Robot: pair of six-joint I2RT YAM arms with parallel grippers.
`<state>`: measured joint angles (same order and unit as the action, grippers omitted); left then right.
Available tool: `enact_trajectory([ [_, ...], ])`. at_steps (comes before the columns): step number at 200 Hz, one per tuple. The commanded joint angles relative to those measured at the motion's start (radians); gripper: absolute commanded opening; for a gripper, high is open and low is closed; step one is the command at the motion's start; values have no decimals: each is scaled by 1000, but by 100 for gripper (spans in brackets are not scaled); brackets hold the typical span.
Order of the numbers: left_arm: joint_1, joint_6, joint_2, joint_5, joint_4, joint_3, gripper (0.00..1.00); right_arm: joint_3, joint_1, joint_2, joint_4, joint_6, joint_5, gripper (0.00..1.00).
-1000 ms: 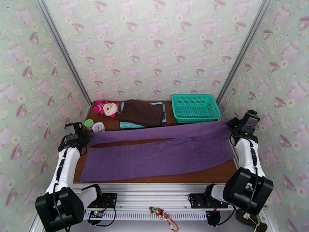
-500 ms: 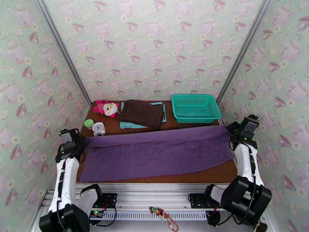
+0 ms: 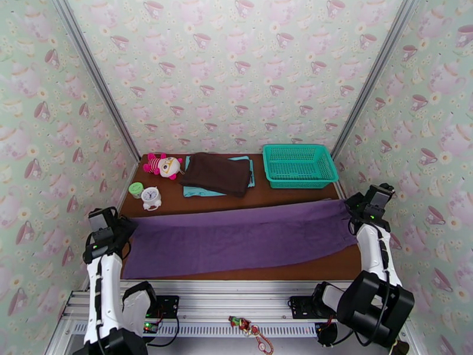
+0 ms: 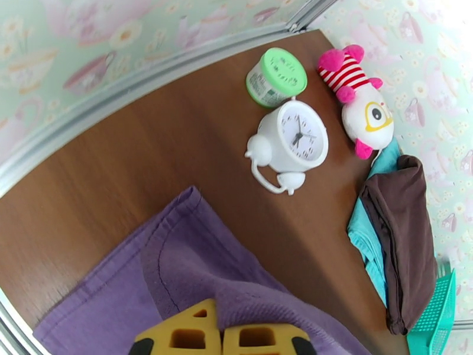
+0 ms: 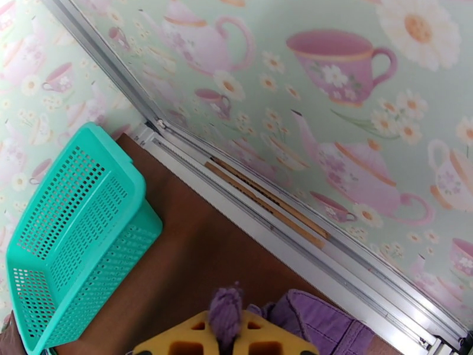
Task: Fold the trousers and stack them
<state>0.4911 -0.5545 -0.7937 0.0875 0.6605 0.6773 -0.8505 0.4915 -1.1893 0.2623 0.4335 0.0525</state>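
The purple trousers (image 3: pixel 242 239) lie lengthwise across the table, one leg doubled over the other into a long band. My left gripper (image 3: pixel 125 228) is shut on the left end of the band, by the table's left edge. In the left wrist view its yellow fingers (image 4: pixel 195 332) pinch the purple fabric (image 4: pixel 177 273). My right gripper (image 3: pixel 353 209) is shut on the right end, close to the right wall. In the right wrist view a tuft of purple trousers (image 5: pixel 226 312) sticks up between its yellow fingers (image 5: pixel 266 337).
A teal basket (image 3: pixel 298 164) stands at the back right. A dark brown garment (image 3: pixel 216 173) lies on a light teal cloth (image 3: pixel 198 191) at the back centre. A plush toy (image 3: pixel 162 165), white alarm clock (image 3: pixel 151 197) and green-lidded tub (image 3: pixel 136 189) sit back left.
Both grippers have drawn the far edge of the trousers toward the near side. The far leg now covers the near leg, and the gap between the legs has closed.
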Motion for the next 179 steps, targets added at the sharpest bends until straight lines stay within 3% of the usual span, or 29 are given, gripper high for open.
enact_trajectory([
  [1,23,-33,47,49,10,-12,0,25,10,18,-52,13,58,0],
  [98,92,-108,167,100,114,-62,0,101,10,91,-12,39,292,0],
  [144,130,-149,210,221,129,-85,12,110,12,58,-3,73,365,0],
  [150,133,-148,220,227,139,-81,15,110,12,53,-3,77,367,11],
  [159,134,-150,238,235,148,-84,22,108,12,46,2,82,356,45],
  [179,135,-157,282,268,164,-95,33,112,12,59,16,77,316,71],
])
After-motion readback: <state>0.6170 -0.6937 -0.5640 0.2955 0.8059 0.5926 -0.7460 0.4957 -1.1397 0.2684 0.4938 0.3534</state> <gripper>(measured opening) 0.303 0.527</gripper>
